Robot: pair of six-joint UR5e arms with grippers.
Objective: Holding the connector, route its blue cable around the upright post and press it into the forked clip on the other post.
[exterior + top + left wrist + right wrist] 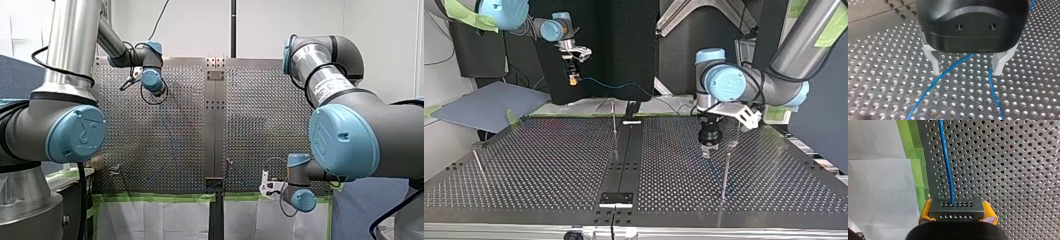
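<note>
Two robot arms work at a perforated metal table (1010,170). My right gripper (957,213) is clamped on the connector (956,207), a dark rectangular block with rows of small holes; the yellow pads (925,213) press on its two short sides. The blue cable (946,162) leaves the connector's upper face and runs straight ahead over the table, close to the strip of green tape (913,157) along the table's edge. In the top view this gripper hangs in the air at the view's left, beyond the table's far edge; the cable sags from it towards the middle.

My left gripper (967,72) points straight down, close above the table; its pale fingers (934,61) stand wide apart and grip nothing. Two runs of the blue cable lie on the table under it; one crosses the gap between the fingers at a slant and passes close by one fingertip; the other starts just beside the other fingertip and runs away from it.

In the top view a thin upright post (725,170) stands just beside the left gripper; a second post (614,122) stands near the table's middle; I cannot tell which one carries the forked clip.
</note>
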